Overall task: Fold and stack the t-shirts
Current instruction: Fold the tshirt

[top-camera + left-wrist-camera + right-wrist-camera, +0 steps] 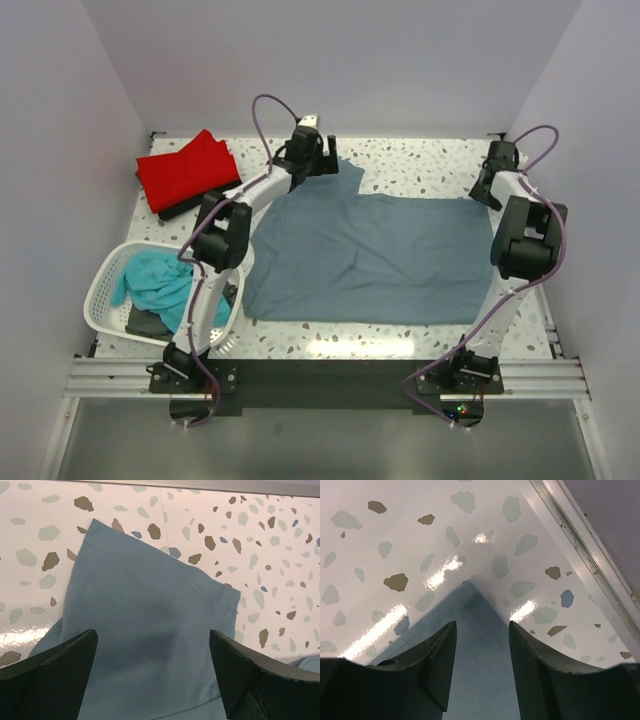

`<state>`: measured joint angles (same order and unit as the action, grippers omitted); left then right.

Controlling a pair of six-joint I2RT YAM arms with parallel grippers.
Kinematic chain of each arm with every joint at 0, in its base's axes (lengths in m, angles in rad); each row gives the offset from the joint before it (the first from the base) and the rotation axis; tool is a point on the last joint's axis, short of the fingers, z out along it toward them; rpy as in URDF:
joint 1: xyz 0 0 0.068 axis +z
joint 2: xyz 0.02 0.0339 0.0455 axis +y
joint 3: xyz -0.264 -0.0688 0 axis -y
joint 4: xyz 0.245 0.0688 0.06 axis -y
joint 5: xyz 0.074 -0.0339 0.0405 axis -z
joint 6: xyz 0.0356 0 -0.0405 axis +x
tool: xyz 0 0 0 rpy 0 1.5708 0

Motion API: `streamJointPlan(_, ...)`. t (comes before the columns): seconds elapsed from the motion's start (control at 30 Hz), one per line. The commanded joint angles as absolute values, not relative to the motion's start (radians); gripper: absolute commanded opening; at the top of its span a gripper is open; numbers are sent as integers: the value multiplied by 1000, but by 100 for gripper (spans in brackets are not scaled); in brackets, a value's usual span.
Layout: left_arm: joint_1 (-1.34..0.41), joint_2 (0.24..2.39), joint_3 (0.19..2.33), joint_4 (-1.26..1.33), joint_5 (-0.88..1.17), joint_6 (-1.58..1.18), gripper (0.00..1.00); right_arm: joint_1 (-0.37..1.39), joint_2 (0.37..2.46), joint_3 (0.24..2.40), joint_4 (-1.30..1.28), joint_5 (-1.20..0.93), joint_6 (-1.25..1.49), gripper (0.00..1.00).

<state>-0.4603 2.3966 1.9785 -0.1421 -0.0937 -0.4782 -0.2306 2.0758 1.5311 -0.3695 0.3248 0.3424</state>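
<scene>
Top view: slate grey-blue tee (370,255) spread flat mid-table, near side already folded in, red tee (188,168) on the black tee (185,208) far left, teal tee (160,280) in the basket (100,290), none in the way. Left wrist: left gripper (152,645), jaws spread wide over the sleeve (150,605), wanting a drop and a pinch. Right wrist: right gripper (482,630) half-parted astride the far-right corner (467,587), nothing pinched yet

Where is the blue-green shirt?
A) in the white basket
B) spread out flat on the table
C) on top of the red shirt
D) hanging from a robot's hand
A: the teal t-shirt lies bunched up inside the white basket at the left of the table.
</scene>
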Motion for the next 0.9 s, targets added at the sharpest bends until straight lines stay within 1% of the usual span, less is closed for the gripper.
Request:
streamJointPlan(0.0,-434,2411,2025,-64,-129,-465,98,-241,2098,1575,-313,356,322,49)
streamJointPlan(0.13,-423,2422,2016,-55,-130,-469,98,-247,2109,1560,-293,351,316,47)
streamJointPlan(0.27,-417,2421,1988,-57,-121,-463,98,-252,2123,1566,-287,344,321,43)
streamJointPlan(0.47,-416,2395,1927,-38,-106,-477,98,-256,2163,1624,-310,313,321,42)
streamJointPlan(0.77,-416,2396,1924,-55,-87,-485,98,-276,2229,1704,-385,250,322,43)
streamJointPlan(0.87,-416,2378,1887,-54,-84,-489,98,-281,2253,1746,-428,223,324,40)
